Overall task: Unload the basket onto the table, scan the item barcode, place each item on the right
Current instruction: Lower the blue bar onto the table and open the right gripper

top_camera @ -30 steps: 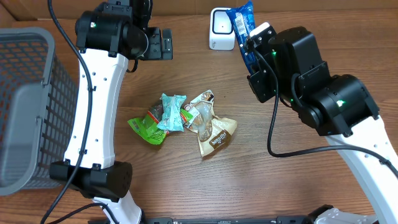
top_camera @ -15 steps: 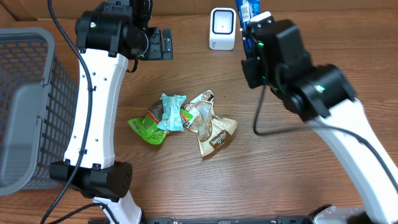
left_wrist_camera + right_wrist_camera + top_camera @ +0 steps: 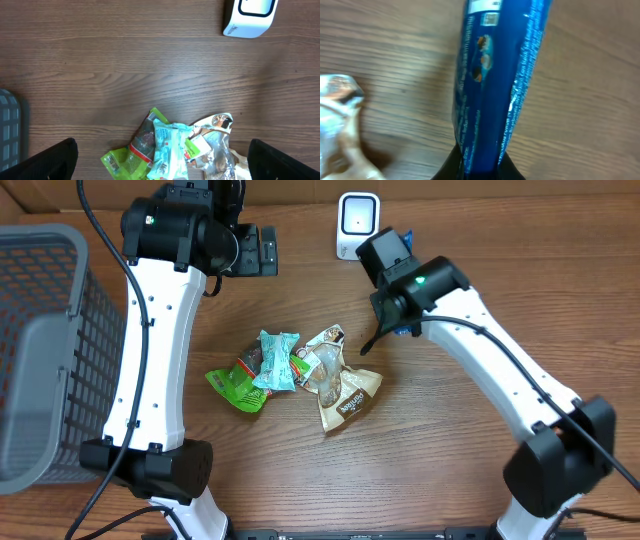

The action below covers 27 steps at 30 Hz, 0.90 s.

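right gripper [image 3: 479,167]: narrow, pinching one end of the packet [image 3: 490,85]
packet place: held off the table [image 3: 600,100], in the right arm's grip; overhead it is mostly hidden under the wrist
packet axis: long axis runs straight out from the jaws, away from the wrist camera
packet look: glossy blue, long and narrow, edge seam with white print down one side, small snack pictures mid-face
code: white patch [image 3: 487,7] and a small square code at the far end, cut by the frame edge; cannot tell if the barcode is there
pile [image 3: 300,375]: loose snack bags just beside and below the packet, foil one nearest
left gripper [image 3: 162,162]: wide, holding nothing, parked above the pile, well apart from the packet
scanner [image 3: 358,222]: white, upright at the table's far edge, near the right wrist, up and left of it overhead
nearer arm: right
coming move, judged: packet is to be lowered to the table and let go; scanner is not in the right wrist view, so not lined up yet
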### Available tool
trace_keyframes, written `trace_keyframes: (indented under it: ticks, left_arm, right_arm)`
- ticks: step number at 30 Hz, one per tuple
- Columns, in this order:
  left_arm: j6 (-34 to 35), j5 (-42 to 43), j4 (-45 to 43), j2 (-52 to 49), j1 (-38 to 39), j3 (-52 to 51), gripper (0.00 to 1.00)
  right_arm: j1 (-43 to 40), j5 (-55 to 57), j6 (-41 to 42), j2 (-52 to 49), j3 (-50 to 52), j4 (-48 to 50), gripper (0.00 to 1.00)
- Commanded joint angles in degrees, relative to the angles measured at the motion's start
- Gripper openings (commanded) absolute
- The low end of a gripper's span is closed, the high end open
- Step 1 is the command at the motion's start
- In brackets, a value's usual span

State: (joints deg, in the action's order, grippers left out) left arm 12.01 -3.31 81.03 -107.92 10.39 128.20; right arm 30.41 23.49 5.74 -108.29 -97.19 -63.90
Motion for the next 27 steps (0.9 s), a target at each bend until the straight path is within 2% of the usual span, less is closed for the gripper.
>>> trace_keyframes:
  ticks: [1,3,11,19,26,27]
  left_arm:
    - [0.0,-0.7,-0.1,-0.7,-0.2,0.2,1.0]
    - [0.0,-0.7,-0.1,-0.7,-0.2,0.2,1.0]
    - [0.0,-0.7,-0.1,-0.7,-0.2,0.2,1.0]
    - [0.0,-0.7,-0.1,-0.7,-0.2,0.2,1.0]
    - [0.0,-0.7,-0.1,-0.7,-0.2,0.2,1.0]
    - [0.0,-0.7,-0.1,-0.7,-0.2,0.2,0.99]
  right_arm:
    - [-0.2,5.9,3.4,-2.8,2.2,0.4,0.04]
    - [-0.2,7.4,4.2,-4.7,3.4,1.1,0.04]
    - [-0.2,18.1,16.0,-12.5,4.2,0.6,0.04]
    - [1.2,18.9,26.1,-15.1,4.2,-3.5,0.04]
    - [6.1,17.3,27.1,-15.1,4.2,-4.3,0.04]
    - [6.9,17.3,27.1,-15.1,4.2,-4.3,0.07]
